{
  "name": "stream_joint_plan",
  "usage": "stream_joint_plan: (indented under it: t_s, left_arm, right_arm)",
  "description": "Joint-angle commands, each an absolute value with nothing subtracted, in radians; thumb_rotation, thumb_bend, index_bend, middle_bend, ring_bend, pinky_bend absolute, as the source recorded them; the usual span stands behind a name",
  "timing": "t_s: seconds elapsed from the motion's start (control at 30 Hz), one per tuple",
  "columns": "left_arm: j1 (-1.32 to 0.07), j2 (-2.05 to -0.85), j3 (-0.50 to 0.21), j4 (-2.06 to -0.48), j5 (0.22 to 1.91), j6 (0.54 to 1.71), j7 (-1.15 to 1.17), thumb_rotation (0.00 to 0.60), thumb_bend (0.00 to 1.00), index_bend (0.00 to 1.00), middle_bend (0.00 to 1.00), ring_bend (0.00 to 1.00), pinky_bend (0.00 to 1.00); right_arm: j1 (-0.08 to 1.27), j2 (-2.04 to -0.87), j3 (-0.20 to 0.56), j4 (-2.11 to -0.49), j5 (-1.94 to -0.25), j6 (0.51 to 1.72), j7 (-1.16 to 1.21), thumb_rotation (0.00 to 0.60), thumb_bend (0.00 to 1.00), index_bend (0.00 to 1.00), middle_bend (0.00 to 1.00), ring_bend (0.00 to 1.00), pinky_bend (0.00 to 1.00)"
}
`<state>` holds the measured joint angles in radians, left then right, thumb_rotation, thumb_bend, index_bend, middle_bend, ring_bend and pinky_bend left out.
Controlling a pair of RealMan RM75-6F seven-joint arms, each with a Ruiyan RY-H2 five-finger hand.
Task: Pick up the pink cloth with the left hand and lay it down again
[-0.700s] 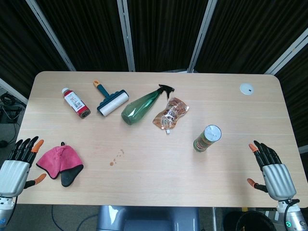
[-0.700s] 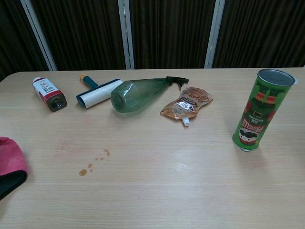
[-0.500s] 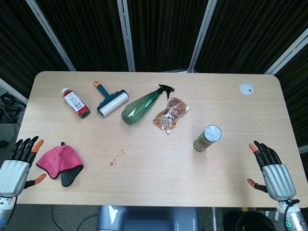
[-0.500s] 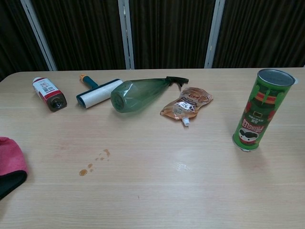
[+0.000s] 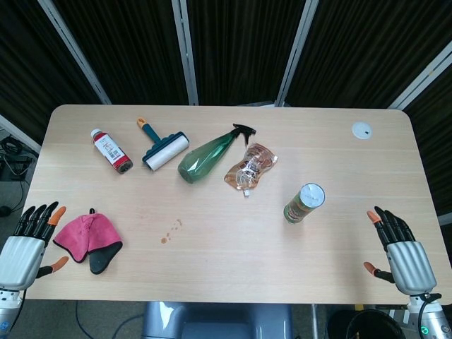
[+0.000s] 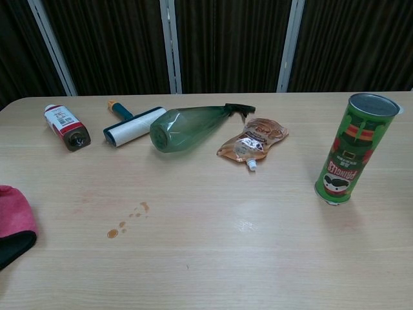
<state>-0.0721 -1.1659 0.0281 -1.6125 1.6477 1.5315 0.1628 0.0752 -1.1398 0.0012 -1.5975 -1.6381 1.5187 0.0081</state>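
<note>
The pink cloth [image 5: 83, 234] lies crumpled on the table near the front left corner, with a black flap at its near right side. The chest view catches only its right part [image 6: 14, 214] at the left border. My left hand [image 5: 27, 243] hovers just left of the cloth, fingers apart, holding nothing and not touching it. At the front right edge of the table my right hand [image 5: 401, 253] is open too, with its fingers spread. Neither hand shows in the chest view.
Along the back lie a small red and white bottle [image 5: 111, 150], a lint roller [image 5: 163, 147], a green spray bottle [image 5: 212, 155] and an orange pouch [image 5: 250, 167]. A green Pringles can [image 5: 304, 203] stands right of centre. Brown stains [image 5: 170, 232] mark the middle of the table [image 5: 233, 261].
My left hand has stayed essentially where it was. The right hand has stayed in place too. The cloth has not moved.
</note>
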Motion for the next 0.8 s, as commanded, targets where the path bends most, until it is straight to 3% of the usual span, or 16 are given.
stream_joint_plan:
  t_s: [0.03, 0.2, 0.47, 0.8]
  left_arm:
    - [-0.072, -1.16, 0.029, -1.623, 1.636, 1.521, 0.171, 0.6, 0.0, 0.0, 0.0, 0.0, 0.0]
    - [-0.083, -1.147, 0.029, -1.63, 1.604, 1.474, 0.216, 0.6, 0.0, 0.0, 0.0, 0.0, 0.0]
    - [-0.165, -1.115, -0.001, -1.675, 1.419, 1.256, 0.367, 0.6, 0.0, 0.0, 0.0, 0.0, 0.0]
    - [-0.313, -1.222, -0.068, -1.583, 1.191, 1.041, 0.571, 0.6, 0.0, 0.04, 0.0, 0.0, 0.02]
  right_arm:
    - [0.074, -1.139, -0.001, -1.596, -1.639, 1.518, 0.006, 0.6, 0.04, 0.0, 0.0, 0.0, 0.12]
    - [0.071, -1.136, 0.002, -1.601, -1.634, 1.524, 0.014, 0.6, 0.04, 0.0, 0.0, 0.0, 0.12]
    - [0.072, -1.138, 0.001, -1.604, -1.636, 1.521, 0.008, 0.6, 0.04, 0.0, 0.0, 0.0, 0.12]
    - [0.072, -1.136, 0.005, -1.607, -1.627, 1.518, 0.02, 0.6, 0.04, 0.0, 0.0, 0.0, 0.12]
